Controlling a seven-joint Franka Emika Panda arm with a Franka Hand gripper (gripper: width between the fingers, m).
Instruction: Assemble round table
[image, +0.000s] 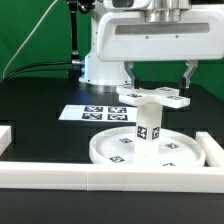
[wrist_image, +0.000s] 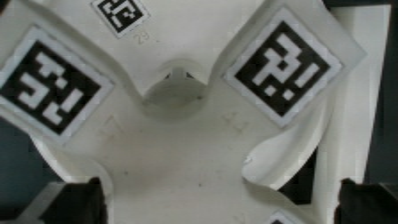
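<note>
With the cylinder leg (image: 146, 128) standing upright on the round disc (image: 150, 150) and the cross-shaped foot (image: 153, 96) resting on top, the gripper (image: 160, 76) hangs open around the foot, final fastening apparently left.

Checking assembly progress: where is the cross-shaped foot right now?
In the exterior view, the foot sits atop the upright leg, which stands on the round disc, directly under the gripper.

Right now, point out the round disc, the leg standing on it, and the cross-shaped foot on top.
round disc (image: 110, 150), exterior view, front part of its rim.
leg (image: 147, 128), exterior view, tagged side of the upright cylinder.
foot (image: 152, 96), exterior view, middle of the flat cross.
</note>
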